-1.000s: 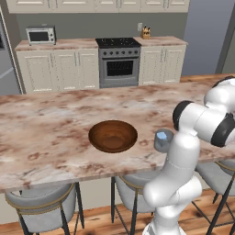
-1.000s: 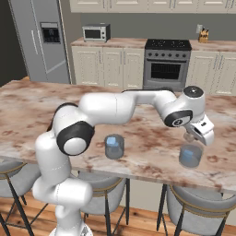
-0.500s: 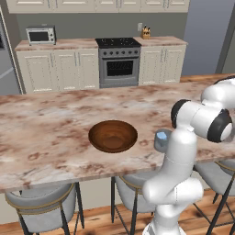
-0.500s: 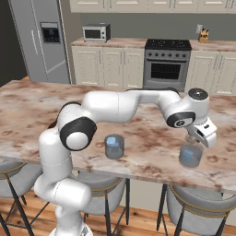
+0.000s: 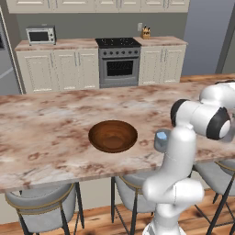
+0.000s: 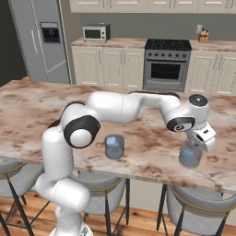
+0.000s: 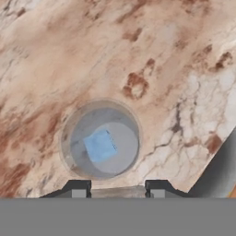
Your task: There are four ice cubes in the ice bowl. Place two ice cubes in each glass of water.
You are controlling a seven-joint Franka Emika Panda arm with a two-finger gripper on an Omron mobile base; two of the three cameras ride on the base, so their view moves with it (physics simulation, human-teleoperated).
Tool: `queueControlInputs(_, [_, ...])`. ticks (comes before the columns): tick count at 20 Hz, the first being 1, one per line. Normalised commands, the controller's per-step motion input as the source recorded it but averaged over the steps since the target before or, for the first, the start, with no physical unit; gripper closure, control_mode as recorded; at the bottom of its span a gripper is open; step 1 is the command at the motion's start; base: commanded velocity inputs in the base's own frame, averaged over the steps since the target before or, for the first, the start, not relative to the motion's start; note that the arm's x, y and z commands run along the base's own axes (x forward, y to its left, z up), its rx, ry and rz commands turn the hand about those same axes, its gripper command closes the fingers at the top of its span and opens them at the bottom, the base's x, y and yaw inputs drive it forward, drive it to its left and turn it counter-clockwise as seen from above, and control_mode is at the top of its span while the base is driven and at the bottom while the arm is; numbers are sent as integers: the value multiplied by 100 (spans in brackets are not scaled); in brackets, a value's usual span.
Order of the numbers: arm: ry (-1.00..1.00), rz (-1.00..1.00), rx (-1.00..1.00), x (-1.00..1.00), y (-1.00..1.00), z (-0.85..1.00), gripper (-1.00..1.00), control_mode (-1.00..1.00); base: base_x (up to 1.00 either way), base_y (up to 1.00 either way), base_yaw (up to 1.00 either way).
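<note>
Two rear base cameras; hand camera downward, close.

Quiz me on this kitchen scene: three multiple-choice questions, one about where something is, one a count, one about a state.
1. Where is the claw?
A. Over the wooden bowl
B. Over a tumbler on the marble counter
C. By the stove

2. How many ice cubes lie in that tumbler, seen from the hand view?
A. None
B. One
C. Three

3. How does that tumbler stand?
A. Upright
B. On its side
C. Upside down

Answers: 1 B, as the right base view puts the claw just above the tumbler; 2 B, as a single blue ice cube shows inside it; 3 A, as its round open mouth faces up at the hand camera.
</note>
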Motion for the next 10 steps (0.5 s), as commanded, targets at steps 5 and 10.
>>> queueControlInputs(5, [0, 0, 0, 23, 0, -18, 100, -100, 0, 0, 0])
queueControlInputs(10, [0, 0, 0, 18, 0, -13, 100, -100, 0, 0, 0])
